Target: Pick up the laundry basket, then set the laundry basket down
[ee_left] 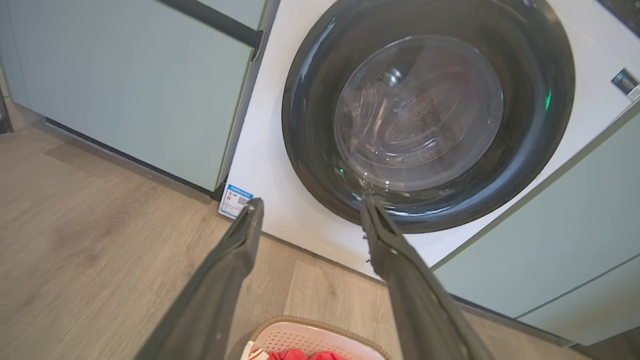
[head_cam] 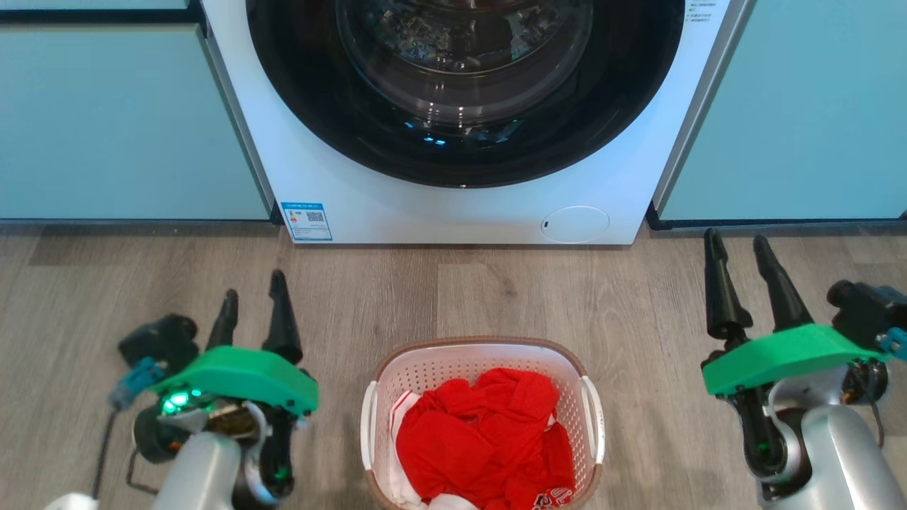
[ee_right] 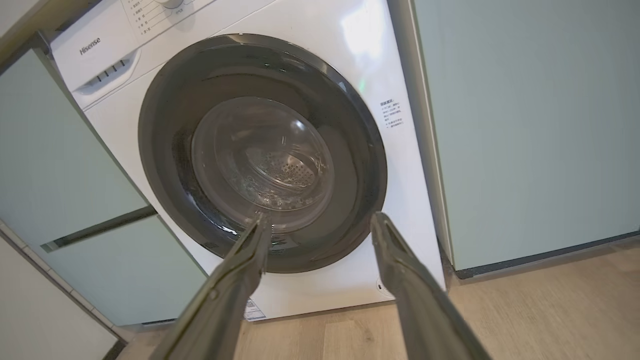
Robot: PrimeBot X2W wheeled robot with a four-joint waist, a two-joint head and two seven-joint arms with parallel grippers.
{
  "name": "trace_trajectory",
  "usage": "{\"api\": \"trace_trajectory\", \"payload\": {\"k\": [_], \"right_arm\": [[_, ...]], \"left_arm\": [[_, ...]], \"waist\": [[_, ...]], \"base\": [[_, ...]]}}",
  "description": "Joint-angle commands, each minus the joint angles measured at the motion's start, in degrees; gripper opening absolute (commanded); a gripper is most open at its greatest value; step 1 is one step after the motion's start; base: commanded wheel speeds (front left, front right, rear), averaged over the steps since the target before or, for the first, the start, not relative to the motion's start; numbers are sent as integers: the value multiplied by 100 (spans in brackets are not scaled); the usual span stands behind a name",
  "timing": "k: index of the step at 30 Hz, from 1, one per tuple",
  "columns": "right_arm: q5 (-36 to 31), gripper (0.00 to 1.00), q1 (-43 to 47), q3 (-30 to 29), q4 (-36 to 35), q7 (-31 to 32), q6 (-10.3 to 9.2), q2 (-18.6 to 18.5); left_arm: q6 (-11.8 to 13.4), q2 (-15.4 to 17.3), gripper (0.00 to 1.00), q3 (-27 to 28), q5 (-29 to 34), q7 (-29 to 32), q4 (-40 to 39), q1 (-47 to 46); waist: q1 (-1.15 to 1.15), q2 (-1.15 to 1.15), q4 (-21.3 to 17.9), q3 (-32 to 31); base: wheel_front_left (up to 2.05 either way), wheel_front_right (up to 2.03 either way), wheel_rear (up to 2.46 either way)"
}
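The laundry basket (head_cam: 425,365), white perforated plastic with a brown rim and white side handles, stands on the wooden floor at the bottom centre of the head view, with red clothes (head_cam: 489,439) inside. Its far rim also peeks into the left wrist view as the laundry basket (ee_left: 300,337). My left gripper (head_cam: 253,297) is open to the basket's left, apart from it, fingers pointing at the washer. My right gripper (head_cam: 737,246) is open to the basket's right, farther off. Both wrist views show spread, empty fingers: left gripper (ee_left: 310,210), right gripper (ee_right: 322,222).
A white front-loading washer (head_cam: 460,205) with a dark round door, shut, stands straight ahead behind the basket. Pale green cabinet fronts (head_cam: 120,120) flank it on both sides. Wooden floor (head_cam: 496,283) lies between washer and basket.
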Motion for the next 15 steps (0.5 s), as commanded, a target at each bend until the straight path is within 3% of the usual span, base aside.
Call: {"api": "trace_trajectory", "payload": {"k": [1, 6, 10, 15], "right_arm": [[-288, 100, -281, 30, -161, -95, 25, -55], [-521, 100, -162, -8, 60, -179, 26, 38], [-695, 100, -194, 16, 177, -246, 28, 69], [-979, 100, -239, 24, 151, -313, 29, 84]], "left_arm": [[162, 123, 100, -38, 221, -96, -90, -366], [359, 196, 100, -388, 467, -180, 440, -446], [440, 236, 100, -615, 687, -248, 400, -565], [306, 162, 100, -604, 640, -315, 436, -570]], "waist": [[0, 0, 0, -19], [0, 0, 14, -84], [0, 0, 18, -101], [0, 0, 29, -107]], "base": [[0, 0, 0], [0, 0, 0], [0, 0, 0], [0, 0, 0]]}}
